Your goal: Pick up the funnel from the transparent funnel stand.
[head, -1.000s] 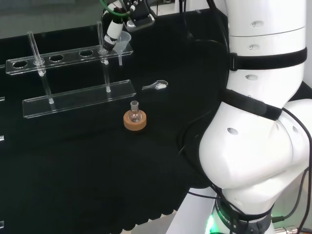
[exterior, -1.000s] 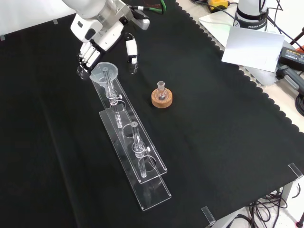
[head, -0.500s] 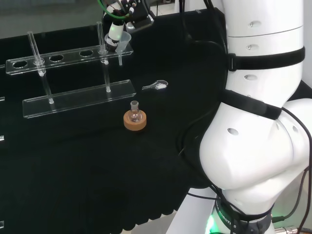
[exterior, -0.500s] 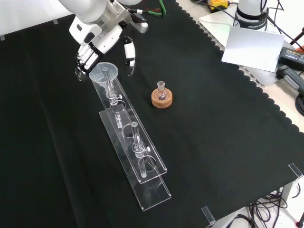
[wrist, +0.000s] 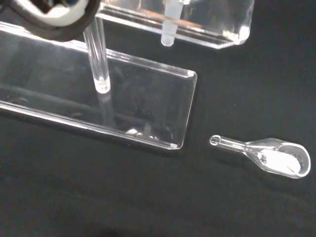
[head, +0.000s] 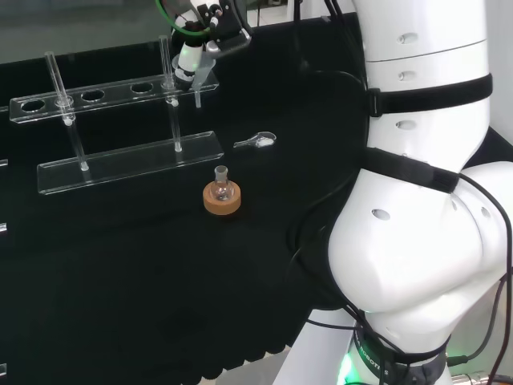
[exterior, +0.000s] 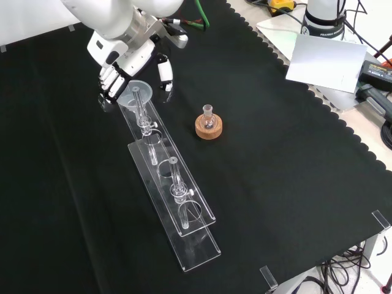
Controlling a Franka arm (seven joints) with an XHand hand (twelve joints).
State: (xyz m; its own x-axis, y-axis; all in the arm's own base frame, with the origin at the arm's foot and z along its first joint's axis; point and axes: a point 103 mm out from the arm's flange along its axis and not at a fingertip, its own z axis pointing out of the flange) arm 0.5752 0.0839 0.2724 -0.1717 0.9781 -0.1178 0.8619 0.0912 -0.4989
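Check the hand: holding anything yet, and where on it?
Cannot tell. The hand is at the funnel, fingers by its rim, thumb apart, and the funnel sits in the funnel stand.

One camera is sitting behind and above the arm's base, looking out over the white links (head: 425,200) at the black cloth (head: 120,273). Another is facing the arm from the front, looking steeply down on the bench. Both are taking in the transparent funnel stand (head: 128,164) (exterior: 174,202) and the cork ring (head: 222,200) (exterior: 209,128) (about a quarter turn apart). The wrist camera is hanging close over the stand's base plate (wrist: 143,106) and a small clear scoop (wrist: 276,157).
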